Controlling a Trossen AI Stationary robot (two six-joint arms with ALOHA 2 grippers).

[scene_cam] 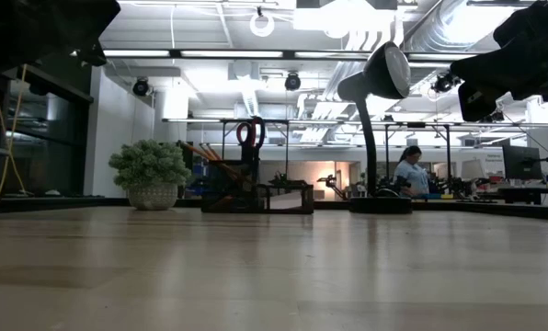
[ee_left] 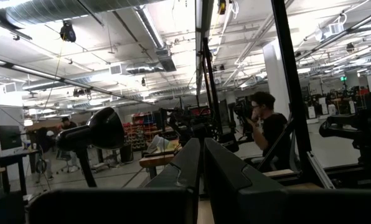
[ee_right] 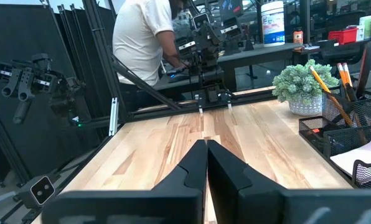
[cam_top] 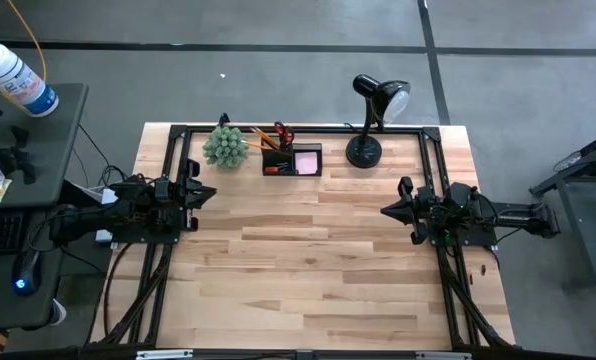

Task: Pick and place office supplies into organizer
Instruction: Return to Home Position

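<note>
High view, left to right: left gripper parked at its side, fingers together; organizer at the far edge holds scissors, pencils and a pink sticky pad; right gripper likewise closed, empty — homing step, I'd say; next move only needs both arms settled.

the wooden table lies bare across its middle and near half, a wide open lane between the left gripper and the right gripper, which sit at opposite side edges with fingers pressed together. obstacles line the far edge only: the plant, the organizer just beside it with scissors poking up, and the lamp, the tallest. a black frame rail runs behind them.
</note>
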